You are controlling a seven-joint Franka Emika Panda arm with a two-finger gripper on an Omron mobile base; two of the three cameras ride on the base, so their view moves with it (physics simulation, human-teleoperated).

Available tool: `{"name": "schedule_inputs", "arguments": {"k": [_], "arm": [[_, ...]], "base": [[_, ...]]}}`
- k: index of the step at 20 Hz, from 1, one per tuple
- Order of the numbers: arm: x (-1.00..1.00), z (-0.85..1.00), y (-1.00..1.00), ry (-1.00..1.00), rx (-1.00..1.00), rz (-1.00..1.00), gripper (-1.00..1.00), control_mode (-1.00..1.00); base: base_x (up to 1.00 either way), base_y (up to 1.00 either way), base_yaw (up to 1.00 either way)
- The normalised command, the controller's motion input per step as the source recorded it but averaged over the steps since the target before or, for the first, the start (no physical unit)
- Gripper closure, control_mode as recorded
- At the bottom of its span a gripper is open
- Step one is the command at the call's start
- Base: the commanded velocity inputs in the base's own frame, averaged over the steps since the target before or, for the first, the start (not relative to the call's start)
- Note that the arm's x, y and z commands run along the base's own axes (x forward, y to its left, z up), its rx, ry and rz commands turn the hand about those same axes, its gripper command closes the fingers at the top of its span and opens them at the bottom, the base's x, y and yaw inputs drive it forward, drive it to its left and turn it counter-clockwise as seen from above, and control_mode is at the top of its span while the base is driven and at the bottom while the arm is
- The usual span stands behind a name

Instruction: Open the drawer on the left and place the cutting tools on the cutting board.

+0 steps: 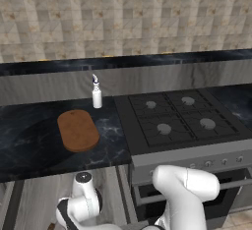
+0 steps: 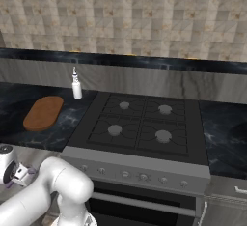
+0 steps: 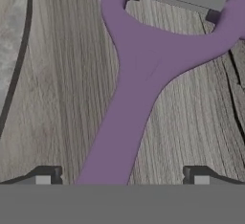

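Fingertips (image 3: pixel 43 176) stand wide, straddling lilac peeler (image 3: pixel 139 79) on drawer floor (image 3: pixel 62 74).

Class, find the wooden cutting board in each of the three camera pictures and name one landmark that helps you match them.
Left base view: cutting board lies left of centre on the dark counter, left of the hob.
Right base view: the board lies at the left edge area, again left of the hob.
Hand view: not in it.
Shared landmark: the white bottle just behind the board.
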Motion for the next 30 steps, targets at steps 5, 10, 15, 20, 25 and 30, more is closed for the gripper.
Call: {"name": "schedule_inputs", "arguments": {"k": [5,10,15,20,25,30], "arm": [[0.00,-0.06,0.00,0.04,0.00,0.00,1.00,-1.00],[0.00,0.00,0.00,0.03,0.00,0.00,1.00,-1.00],[-0.14,0.34,0.00,0.00,0.00,0.00,1.00,-1.00],[-0.10,0.95,0.00,0.00,0.07,0.02,1.00,-1.00],[-0.46,0.98,-0.04,-0.01,0.12,0.07,1.00,-1.00],[-0.73,0.68,-0.15,-0.02,0.09,0.21,1.00,-1.00]], "base": [[0.00,0.00,0.00],[0.00,0.00,0.00],[0.00,0.00,0.00],[0.00,0.00,0.00],[0.00,0.00,0.00],[0.00,0.00,0.00]]}}
